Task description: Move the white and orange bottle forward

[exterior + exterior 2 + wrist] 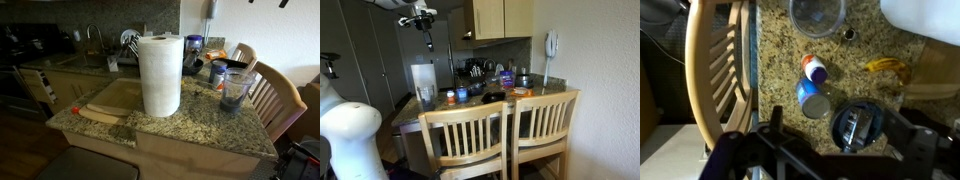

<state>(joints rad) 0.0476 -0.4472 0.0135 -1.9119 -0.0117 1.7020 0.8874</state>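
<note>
the gripper (832,150) shows along the bottom edge of the wrist view as dark shapes. one finger (775,122) stands at the left and the other well off to the right, so the jaws look spread wide with nothing between them. in an exterior view the gripper (428,28) hangs high over the counter (535,93), well above everything on it.

the bottle (814,69) stands on the speckled granite counter (775,50), white with an orange end and a blue spot on top. it sits between the tumbler (817,12) and the blue can (813,98) — just beside the can and a little apart from the tumbler. a chair back (720,70) curves along the counter edge on that side. a black round thing (857,122) lies near the can, a yellow object (887,67) lies farther across, and a corner of the paper towel roll (925,15) fills the top corner.

in an exterior view the same row reads tumbler (425,95), bottle (450,97), can (462,94), with the roll (422,78) behind and two chairs (505,135) in front.

in an exterior view the roll (160,75) stands upright mid-counter, with the tumbler (235,90) and can (218,72) off to one side near a chair (280,100) — i cannot pick out the bottle there.
</note>
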